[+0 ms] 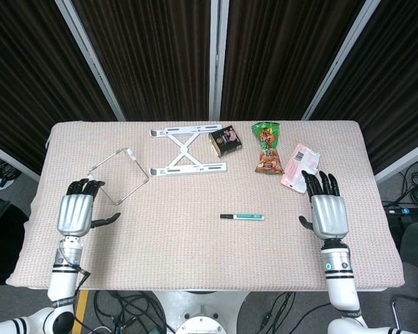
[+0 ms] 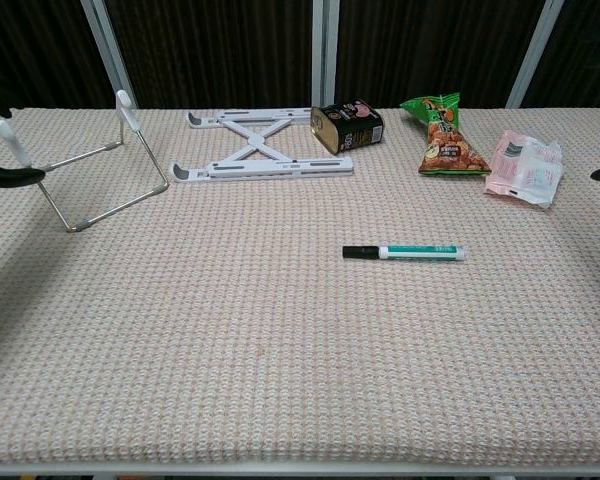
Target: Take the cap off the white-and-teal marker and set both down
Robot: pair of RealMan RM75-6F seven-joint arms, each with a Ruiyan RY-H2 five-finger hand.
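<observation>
Both robot hands – left (image 1: 76, 213), right (image 1: 328, 215) – hover above the table, fingers spread, holding nothing. Marker (image 1: 242, 217) to be gripped mid-barrel w/ right, black cap (image 2: 358, 251) pulled by left.

Both arms rise from the near edge of the table, forearms pointing away from the robot, one at each side. The left hand (image 1: 77, 211) hovers palm down with its fingers curled slightly forward and its thumb stuck out toward the middle, holding nothing. The right hand (image 1: 327, 210) mirrors it on the opposite side, fingers spread and extended, thumb angled inward, also holding nothing. In the chest view only dark fingertips show at the far left and far right edges.
</observation>
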